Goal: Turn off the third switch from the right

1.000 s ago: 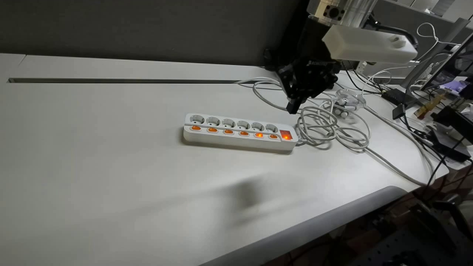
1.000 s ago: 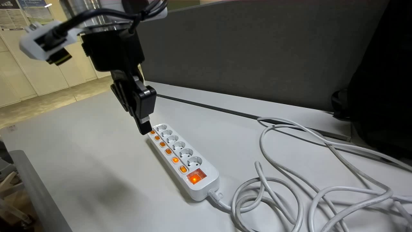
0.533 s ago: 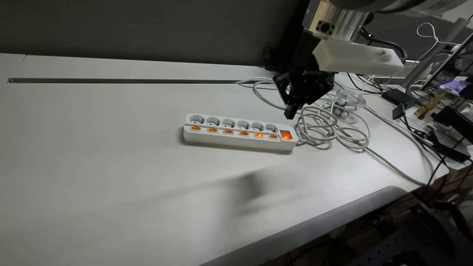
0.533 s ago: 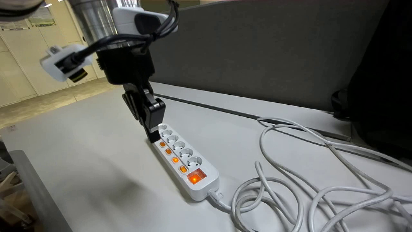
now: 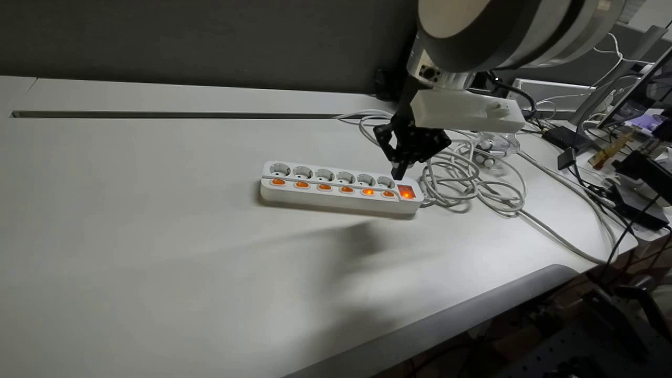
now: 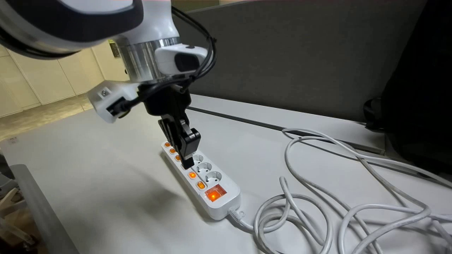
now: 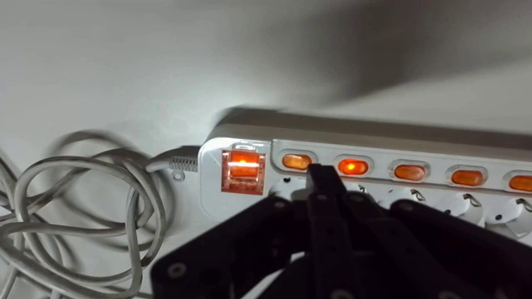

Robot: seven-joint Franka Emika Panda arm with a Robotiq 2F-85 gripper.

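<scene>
The gripper (image 7: 326, 177) points down over the strip (image 5: 341, 202), its fingers (image 6: 188, 163) pressed together. The strip lies flat on the table (image 5: 157, 262), with six sockets (image 5: 345, 177) in one row and six small switches (image 5: 325, 187) in another. At its corded end sits the large switch (image 7: 244, 171), glowing. With that counted as the first, the third switch (image 7: 353, 166) is the second of the small ones, and it alone of the six is lit. In the wrist view the fingertips show between the second switch (image 7: 296, 161) and the third switch, near both, and the gripper covers part of the sockets. In an exterior view they hang in front of the fourth switch (image 7: 410, 172), clear of the strip, with the third in plain sight. The cord (image 7: 131, 241) lies in loose loops near the strip's end. The arm (image 6: 155, 24) reaches in from above, and its shadow (image 5: 362, 239) falls on the table.
</scene>
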